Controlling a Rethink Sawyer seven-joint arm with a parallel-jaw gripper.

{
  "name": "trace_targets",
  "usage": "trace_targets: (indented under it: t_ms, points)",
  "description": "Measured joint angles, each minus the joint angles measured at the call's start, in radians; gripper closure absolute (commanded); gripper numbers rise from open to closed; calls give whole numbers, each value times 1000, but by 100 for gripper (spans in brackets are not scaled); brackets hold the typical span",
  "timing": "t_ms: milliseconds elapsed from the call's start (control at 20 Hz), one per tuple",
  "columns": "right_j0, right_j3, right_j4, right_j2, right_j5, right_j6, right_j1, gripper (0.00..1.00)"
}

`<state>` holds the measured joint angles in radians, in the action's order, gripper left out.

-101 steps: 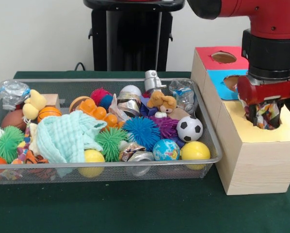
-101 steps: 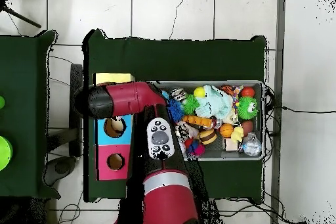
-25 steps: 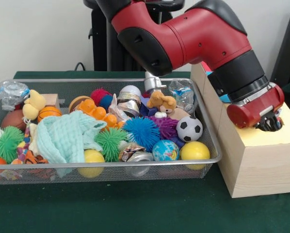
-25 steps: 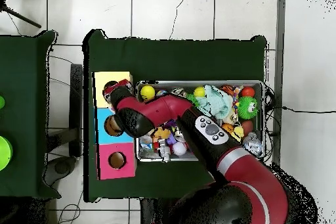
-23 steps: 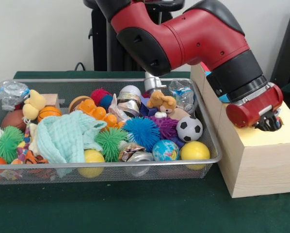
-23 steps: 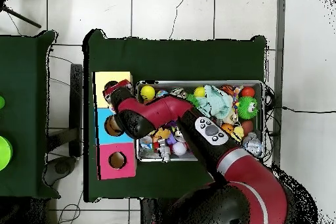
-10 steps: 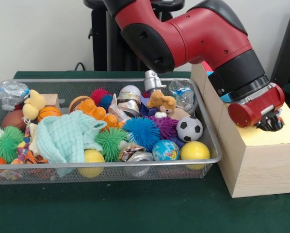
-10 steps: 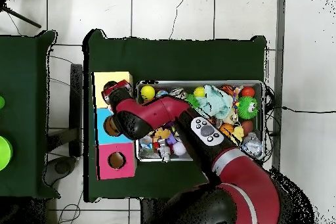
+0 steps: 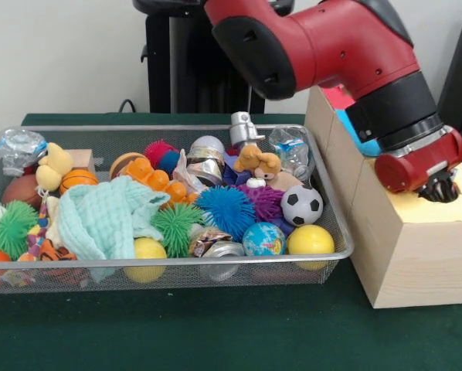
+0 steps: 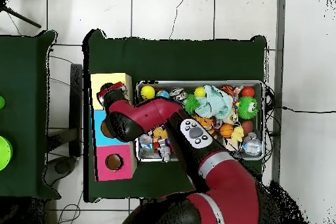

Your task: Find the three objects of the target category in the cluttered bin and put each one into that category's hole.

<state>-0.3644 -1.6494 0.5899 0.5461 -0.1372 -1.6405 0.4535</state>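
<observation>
The bin [image 9: 215, 261] is a wide wire mesh tray full of toys, and it also shows in the overhead view [image 10: 197, 83]. My gripper [image 9: 441, 189] hangs from the red wrist just above the yellow top of the nearest wooden box [image 9: 424, 247], to the right of the bin. In the overhead view my gripper [image 10: 105, 92] is over the hole of the yellow box [image 10: 119, 79]. I see nothing in it. The blue box [image 10: 98, 133] and the pink box [image 10: 125, 162] with its hole stand in a row with it.
In the bin lie a soccer ball [image 9: 301, 205], a globe ball [image 9: 263, 239], two yellow balls [image 9: 310, 241], a blue spiky ball [image 9: 226, 210], a mint cloth [image 9: 103, 220], crushed cans [image 9: 223, 249] and plush toys [image 9: 258, 162]. The red arm [image 9: 324, 46] reaches over the bin's right end.
My gripper has shifted a little right and up over the yellow box top. The arm's elbow has swung right. The box row has moved slightly.
</observation>
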Motion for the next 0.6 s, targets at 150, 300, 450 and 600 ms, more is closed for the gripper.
trace_targets:
  t_ms: [150,300,450,600]
  points:
    - [21,-14,-37,-15,32,0,31,0]
    - [22,-36,-68,-18,87,0,68,0]
    - [23,-56,-92,-20,127,0,106,0]
    - [28,-61,-108,-22,130,0,127,0]
